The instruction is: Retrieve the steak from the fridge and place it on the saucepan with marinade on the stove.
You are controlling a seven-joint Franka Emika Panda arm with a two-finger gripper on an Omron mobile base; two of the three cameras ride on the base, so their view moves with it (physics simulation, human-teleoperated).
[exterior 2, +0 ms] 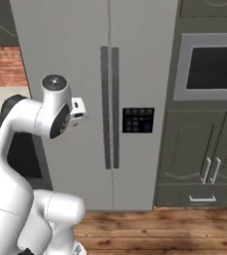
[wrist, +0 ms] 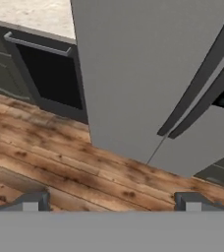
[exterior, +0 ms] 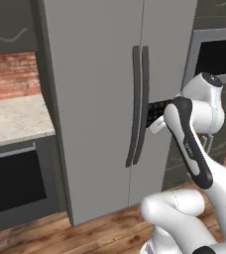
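Note:
The tall light-grey fridge (exterior: 95, 99) (exterior 2: 75, 55) (wrist: 143, 74) stands straight ahead with both doors closed. Its two long dark handles (exterior: 140, 104) (exterior 2: 110, 109) meet at the centre seam, and the dark dispenser panel (exterior 2: 138, 120) sits on the right door. My gripper (wrist: 111, 203) is open with nothing between its fingers, and it looks down at the fridge's foot and the floor. My hand hangs in front of the doors at about handle height, apart from them. The steak, saucepan, marinade and stove are out of view.
A built-in wall oven (exterior: 216, 57) (exterior 2: 210, 67) with grey cabinets (exterior 2: 200, 154) below stands right of the fridge. To the left is a stone counter (exterior: 13, 119) over a dark-fronted appliance (exterior: 13, 183) (wrist: 50, 74). Wooden floor (wrist: 45, 142) lies in front.

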